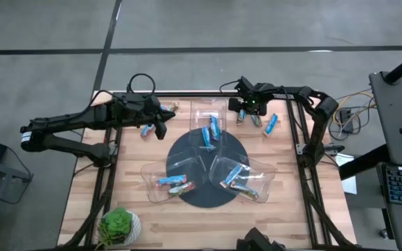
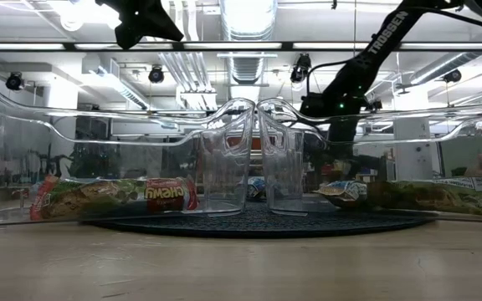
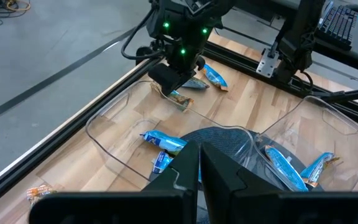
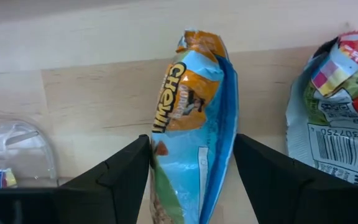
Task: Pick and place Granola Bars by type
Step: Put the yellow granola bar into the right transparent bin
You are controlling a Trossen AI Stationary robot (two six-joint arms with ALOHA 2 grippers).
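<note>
My right gripper [image 1: 246, 111] hangs open over the table's far right part, pointing steeply down. Its fingers stand on either side of a blue-and-orange granola bar [image 4: 191, 137] that lies flat on the wood. A green-and-red wrapped bar [image 4: 334, 112] lies beside it, and a blue bar [image 1: 271, 124] lies farther right. My left gripper [image 3: 201, 168] is shut and empty, raised over the far left part [image 1: 162, 124], with a blue bar [image 1: 147, 130] on the table by it. More bars lie in three clear trays. My right gripper comes at the blue-and-orange bar from above, its fingers [image 4: 126, 177] beside the two long edges [image 4: 229, 124] and lying across the bar. Whether they touch the wrapper I cannot tell. The bar lies flat on the table.
Three clear trays ring a dark round mat [image 1: 208, 199]: a far one [image 1: 199, 113], a near-left one [image 1: 152, 174] and a near-right one [image 1: 260, 178]. A potted plant [image 1: 119, 226] stands at the near left corner. A black frame borders the table.
</note>
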